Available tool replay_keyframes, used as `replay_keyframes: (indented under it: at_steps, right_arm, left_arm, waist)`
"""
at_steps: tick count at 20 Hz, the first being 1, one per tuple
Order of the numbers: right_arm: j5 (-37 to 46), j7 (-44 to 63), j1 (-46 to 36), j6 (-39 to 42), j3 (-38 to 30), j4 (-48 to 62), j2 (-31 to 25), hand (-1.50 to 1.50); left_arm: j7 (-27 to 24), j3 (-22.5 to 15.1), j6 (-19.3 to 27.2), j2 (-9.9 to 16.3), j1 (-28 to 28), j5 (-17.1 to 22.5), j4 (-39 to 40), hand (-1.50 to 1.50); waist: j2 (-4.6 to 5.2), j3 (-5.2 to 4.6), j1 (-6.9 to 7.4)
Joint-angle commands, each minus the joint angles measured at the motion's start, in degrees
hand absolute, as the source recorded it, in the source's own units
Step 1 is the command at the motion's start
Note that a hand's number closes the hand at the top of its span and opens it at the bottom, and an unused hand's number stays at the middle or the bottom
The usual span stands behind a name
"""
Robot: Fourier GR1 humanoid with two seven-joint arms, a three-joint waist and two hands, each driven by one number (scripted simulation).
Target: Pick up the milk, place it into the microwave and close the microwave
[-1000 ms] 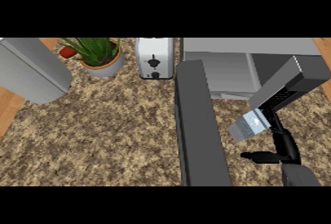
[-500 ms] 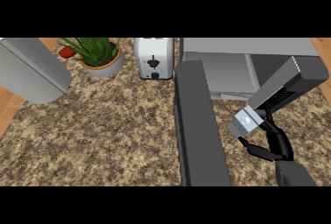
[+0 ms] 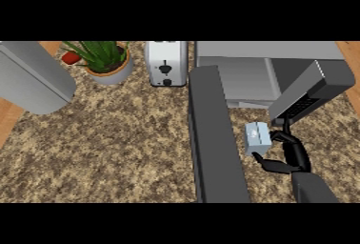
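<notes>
The milk [image 3: 257, 138], a small pale blue carton, stands on the speckled counter [image 3: 119, 143] in front of the open microwave [image 3: 239, 71]. It sits between the microwave's long dark door [image 3: 215, 143], swung out toward me, and my right hand [image 3: 287, 153]. That hand comes up from the lower right; its fingers curl along the carton's right side and its thumb lies under the near edge. The microwave's cavity is open just beyond the carton. My left hand does not show.
A dark grey slanted panel [image 3: 313, 90] hangs over the microwave's right side, above the milk. A toaster [image 3: 166, 62] stands left of the microwave, then a potted plant [image 3: 105, 59] with a small red object [image 3: 70, 57]. A large grey rounded body [image 3: 35, 76] fills the far left.
My right hand was already at the milk and has moved slightly left with it. The carton has shifted slightly left, toward the door.
</notes>
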Motion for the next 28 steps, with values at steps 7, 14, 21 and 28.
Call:
replay_keyframes:
  at_steps: [7,14,21,28]
  right_arm:
    - [0.1,-5.1,-2.0,-2.0,-0.3,3.9,4.8,1.50]
    - [1.5,-5.6,-4.6,-4.1,0.6,3.7,3.9,1.50]
    - [0.2,0.6,-13.1,-4.6,-1.3,3.8,1.5,1.50]
    - [1.2,8.3,-22.7,-7.6,-1.7,8.0,-0.2,1.50]
  left_arm:
    - [1.3,-1.8,0.0,-1.3,2.5,5.5,-6.7,-1.50]
    - [1.0,1.6,-2.0,-0.2,3.5,8.2,-5.0,-1.50]
    - [0.2,2.7,-3.1,-0.9,2.9,7.3,-2.7,-1.50]
    - [2.9,4.4,-2.1,3.4,-1.0,10.8,-1.1,-1.50]
  waist:
    - [0.72,0.62,0.86]
    - [0.60,0.54,0.62]
    - [0.57,0.49,0.66]
    - [1.20,0.55,1.98]
